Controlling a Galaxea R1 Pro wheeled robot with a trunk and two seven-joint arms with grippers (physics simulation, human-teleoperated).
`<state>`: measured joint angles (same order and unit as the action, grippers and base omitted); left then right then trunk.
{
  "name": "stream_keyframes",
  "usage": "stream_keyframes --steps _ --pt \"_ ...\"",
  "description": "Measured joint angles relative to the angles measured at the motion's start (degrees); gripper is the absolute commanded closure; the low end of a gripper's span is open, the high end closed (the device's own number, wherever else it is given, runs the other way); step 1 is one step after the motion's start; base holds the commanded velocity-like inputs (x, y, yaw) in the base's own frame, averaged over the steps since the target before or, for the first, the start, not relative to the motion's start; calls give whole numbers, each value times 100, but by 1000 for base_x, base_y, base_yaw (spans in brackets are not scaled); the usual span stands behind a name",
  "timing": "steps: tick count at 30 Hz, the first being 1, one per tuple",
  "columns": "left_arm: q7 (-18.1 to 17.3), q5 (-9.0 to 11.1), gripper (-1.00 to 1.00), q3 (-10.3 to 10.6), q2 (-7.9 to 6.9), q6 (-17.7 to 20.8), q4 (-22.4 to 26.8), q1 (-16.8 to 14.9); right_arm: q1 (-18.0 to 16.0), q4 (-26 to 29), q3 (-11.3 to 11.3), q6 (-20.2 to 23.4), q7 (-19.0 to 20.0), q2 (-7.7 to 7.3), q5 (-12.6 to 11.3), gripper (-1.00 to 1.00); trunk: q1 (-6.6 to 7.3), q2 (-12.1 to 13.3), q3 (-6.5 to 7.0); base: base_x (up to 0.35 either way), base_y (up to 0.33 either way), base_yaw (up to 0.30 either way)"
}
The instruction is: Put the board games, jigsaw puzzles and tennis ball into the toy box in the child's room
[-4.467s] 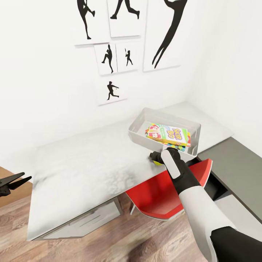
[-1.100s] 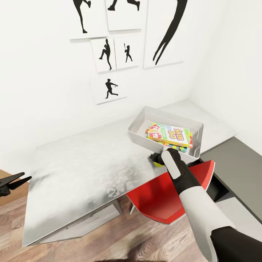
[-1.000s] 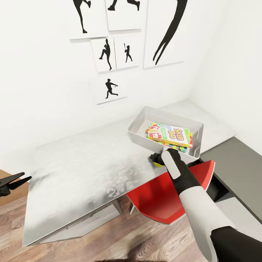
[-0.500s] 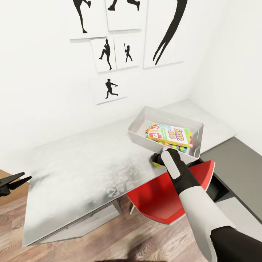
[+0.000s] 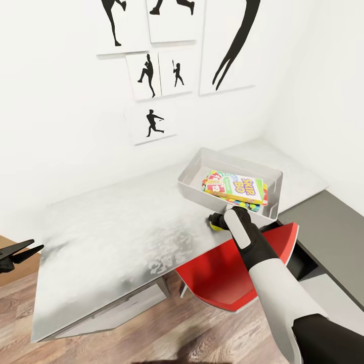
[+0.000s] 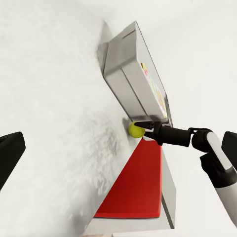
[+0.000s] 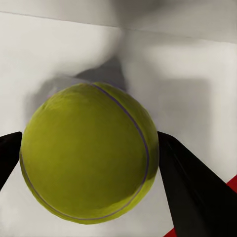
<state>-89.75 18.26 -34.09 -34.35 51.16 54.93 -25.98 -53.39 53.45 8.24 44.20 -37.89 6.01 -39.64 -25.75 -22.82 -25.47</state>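
Right hand apparently back around yellow-green tennis ball

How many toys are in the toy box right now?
2 visible: a Skip-Bo board game atop a jigsaw puzzle in the toy box. More may hide underneath. The tennis ball is outside.

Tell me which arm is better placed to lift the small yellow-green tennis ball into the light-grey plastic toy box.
The right. Its gripper already straddles the small yellow-green tennis ball on the table, just beside the light-grey plastic toy box. The left gripper hangs open off the table's left end.
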Motion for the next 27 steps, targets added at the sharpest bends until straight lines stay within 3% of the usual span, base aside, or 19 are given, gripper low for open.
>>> stream_keyframes --steps 11,27 --pt "0 0 -100 -1 -7 0 1 0 24 8 1 -24 320 -3 18 100 -1 1 1 -66 25 0" --pt "0 0 -100 -1 -17 0 0 0 26 27 1 -20 400 -1 17 100 0 0 103 -36 21 0"
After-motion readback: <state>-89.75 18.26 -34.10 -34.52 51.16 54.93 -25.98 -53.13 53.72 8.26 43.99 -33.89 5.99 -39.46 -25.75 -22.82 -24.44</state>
